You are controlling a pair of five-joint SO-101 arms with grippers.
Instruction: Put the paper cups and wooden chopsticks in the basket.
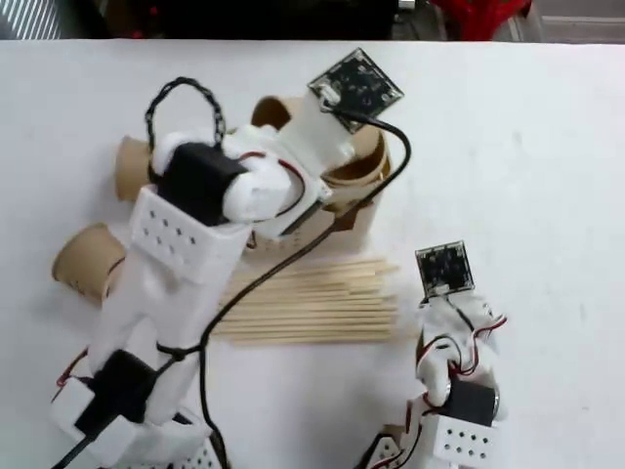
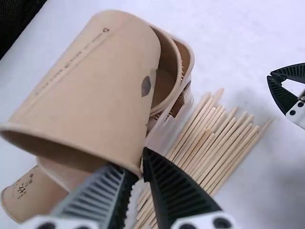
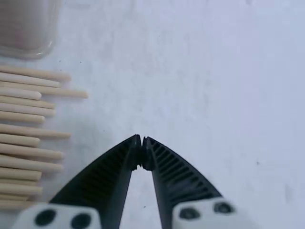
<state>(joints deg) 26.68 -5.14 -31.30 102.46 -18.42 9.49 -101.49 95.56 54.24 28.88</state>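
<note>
My left gripper point(image 2: 136, 179) is shut on the rim of a brown paper cup point(image 2: 90, 90), holding it tilted with its base towards the clear basket point(image 2: 167, 124). Nested paper cups point(image 2: 167, 71) stand in that basket point(image 1: 376, 191). A bundle of wooden chopsticks point(image 1: 312, 298) lies flat on the white table beside the basket. My right gripper point(image 3: 141, 152) is shut and holds nothing; it hangs just off the chopsticks' ends point(image 3: 33, 138). The left wrist view shows it point(image 2: 274, 81) past the chopsticks point(image 2: 214, 143).
Two more paper cups lie on their sides to the left of the left arm, one point(image 1: 132, 166) farther back and one point(image 1: 86, 259) nearer. Another cup point(image 1: 273, 110) shows behind that arm's wrist. Bare table spreads to the right of the right arm point(image 1: 459, 362).
</note>
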